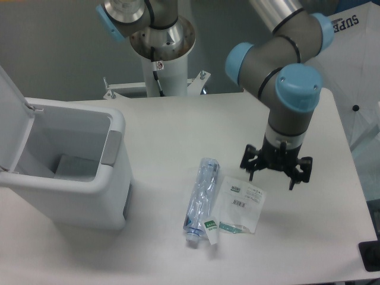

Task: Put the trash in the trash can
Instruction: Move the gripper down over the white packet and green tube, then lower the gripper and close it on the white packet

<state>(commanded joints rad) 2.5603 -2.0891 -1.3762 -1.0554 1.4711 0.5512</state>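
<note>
- One arm [279,65] is being seen over the bench [178,119], with one gripper [275,169] being held above the right half of the bench top.
- The gripper's fingers are being held spread apart, and nothing is being pinched between them.
- Two pieces of trash are being shown on the bench: one bottle [200,199] and one packet [240,205].
- The bottle, crushed and clear bluish, is lying lengthwise toward the front edge, its one white cap [191,239] pointing to that edge.
- The packet, flat and clear with green-white labels and one barcode, is lying just beside the bottle on its right, near the middle of the bench.
- The gripper is being seen just above and to the right of the packet's far corner; it is not touching the packet.
- One trash can [71,172] is standing at the left edge of the bench, its lid [10,124] being held open, well apart from both pieces of trash.
</note>
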